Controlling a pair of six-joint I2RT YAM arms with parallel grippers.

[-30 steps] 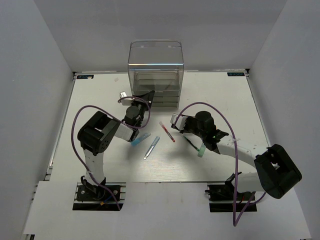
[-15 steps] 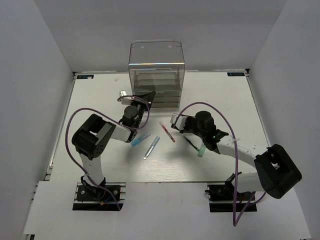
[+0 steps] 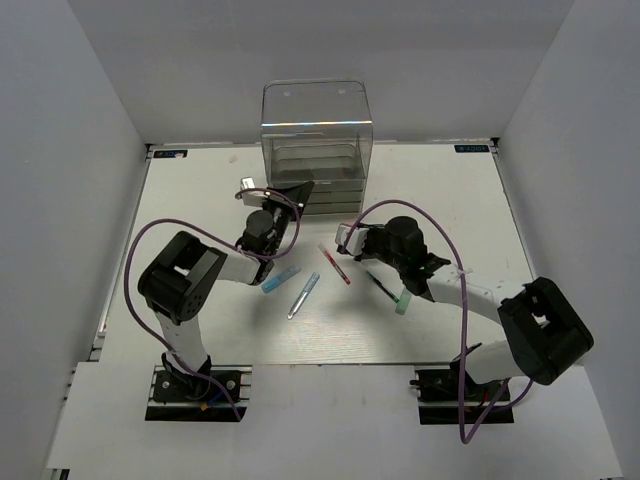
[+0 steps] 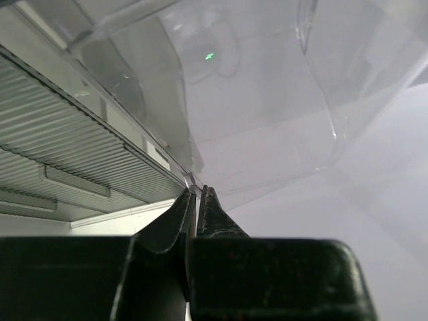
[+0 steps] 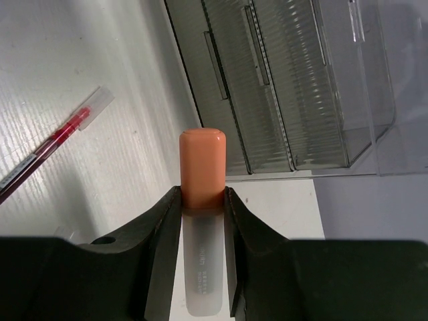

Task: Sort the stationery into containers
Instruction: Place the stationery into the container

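Note:
The clear drawer unit [image 3: 316,140] stands at the back centre, its grey-tinted trays facing me. My left gripper [image 3: 296,191] is at the middle of its front edge. In the left wrist view the jaws [image 4: 194,192] are pressed together on a thin clear edge of the unit [image 4: 254,120]. My right gripper [image 3: 350,240] is shut on an orange-capped marker [image 5: 202,167], held over the table in front of the trays [image 5: 267,80]. A red pen [image 3: 335,264], a blue marker [image 3: 281,277], a silvery-blue pen [image 3: 304,295], a dark pen [image 3: 380,284] and a mint-green marker [image 3: 404,300] lie on the table.
White walls close in the table [image 3: 200,200] on the left, right and back. The red pen also shows at the left of the right wrist view [image 5: 57,140]. Purple cables loop over both arms.
The drawer unit's top has shifted slightly to the right with my left gripper at the middle of its front edge. My left arm's elbow has swung left. My right gripper has edged toward the unit with the orange marker.

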